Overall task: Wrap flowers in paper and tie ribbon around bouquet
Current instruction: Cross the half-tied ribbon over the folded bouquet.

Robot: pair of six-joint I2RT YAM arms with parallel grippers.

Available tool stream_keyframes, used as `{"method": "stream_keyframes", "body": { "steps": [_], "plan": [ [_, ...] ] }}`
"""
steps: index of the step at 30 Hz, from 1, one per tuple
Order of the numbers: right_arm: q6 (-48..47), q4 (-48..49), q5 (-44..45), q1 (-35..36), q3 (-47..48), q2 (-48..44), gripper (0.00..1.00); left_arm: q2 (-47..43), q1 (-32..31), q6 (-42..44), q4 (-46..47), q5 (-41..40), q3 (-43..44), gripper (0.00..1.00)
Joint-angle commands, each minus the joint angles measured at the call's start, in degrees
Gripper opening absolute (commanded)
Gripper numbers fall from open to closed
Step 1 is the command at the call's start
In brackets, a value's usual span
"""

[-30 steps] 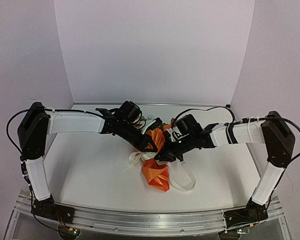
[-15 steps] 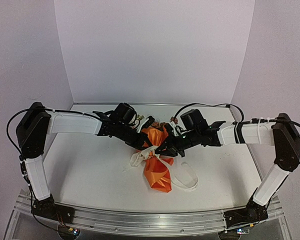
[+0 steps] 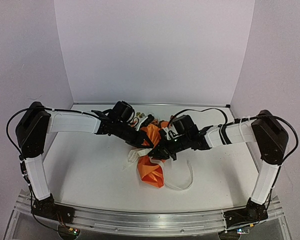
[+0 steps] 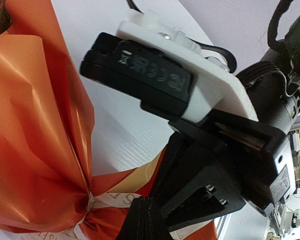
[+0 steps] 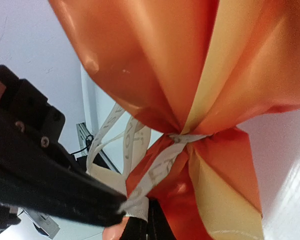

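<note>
The bouquet [image 3: 151, 167] lies mid-table, an orange paper [image 4: 35, 145] cone with yellow inner face [image 5: 225, 60], pinched at its waist by the cream lettered ribbon [image 5: 182, 137]. A few flowers [image 3: 149, 118] peek out at the far end behind the arms. Both grippers meet over the waist. My left gripper [image 3: 146, 145] is shut, and a ribbon strand [image 4: 107, 196] runs from the knot into its tips [image 4: 146, 220]. My right gripper [image 3: 157, 151] is shut on another strand, which goes taut from the knot to its tips [image 5: 147, 227]. Loose ribbon loops [image 3: 182, 181] trail on the table.
The white table [image 3: 90, 170] is walled by pale panels at the back and sides. A metal rail [image 3: 150, 220] runs along the near edge with both arm bases. The right gripper's black and white body [image 4: 190, 115] fills the left wrist view close by.
The right arm has swung left and inward. The bouquet has shifted slightly to the left, and the ribbon loop on its right has moved left with it. Both grippers stay shut.
</note>
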Motion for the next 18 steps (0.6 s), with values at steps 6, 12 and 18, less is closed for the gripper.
{"method": "stream_keyframes", "body": {
  "steps": [6, 12, 18],
  "plan": [
    [5.9, 8.9, 5.1, -0.1, 2.8, 3.7, 0.02, -3.0, 0.2, 0.6, 2.7, 3.6, 0.7, 0.00],
    [8.1, 16.7, 10.8, -0.6, -1.9, 2.7, 0.02, -4.7, 0.2, -0.5, 4.8, 3.6, -2.0, 0.00],
    [10.1, 21.0, 11.3, -1.2, -2.8, 3.3, 0.01, -6.6, 0.2, -3.0, 8.8, 5.0, -5.5, 0.00]
  ]
}}
